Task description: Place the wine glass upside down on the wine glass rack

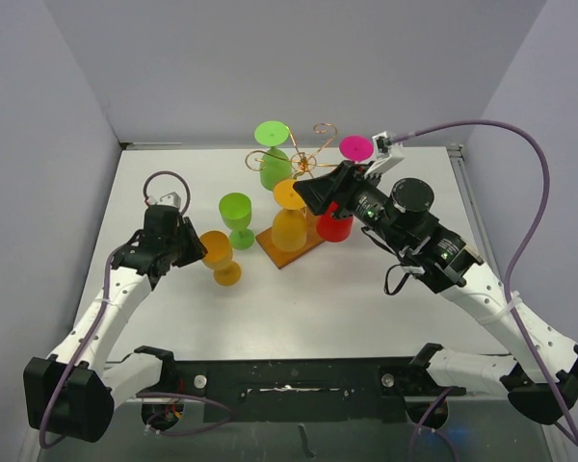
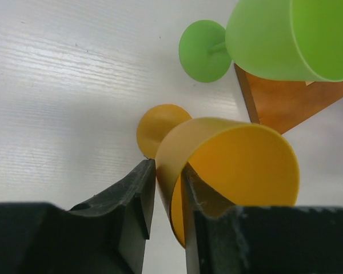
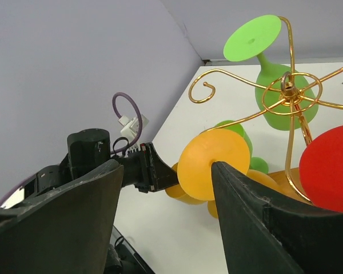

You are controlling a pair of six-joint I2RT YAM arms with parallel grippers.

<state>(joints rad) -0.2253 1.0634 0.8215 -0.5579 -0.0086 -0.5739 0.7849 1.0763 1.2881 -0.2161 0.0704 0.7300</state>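
Left gripper (image 2: 167,168) pinches the rim of an orange plastic wine glass (image 2: 240,165).
The glass sits on the white table (image 1: 366,298) at 8 o'clock from the gold wire wine glass rack (image 1: 303,164). The right gripper (image 3: 166,168) gapes there, its arm half hiding a red glass (image 1: 335,229).

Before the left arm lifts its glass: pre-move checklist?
1. Left gripper pinching the orange glass wall: ok.
2. Glass foot on the table: ok.
3. Green glass apart from it: ok, though close.
4. Free arm on the wine glass rack: ok, two curls empty.
5. Right gripper out of the way: not ok, open just short of the hung orange glass foot.
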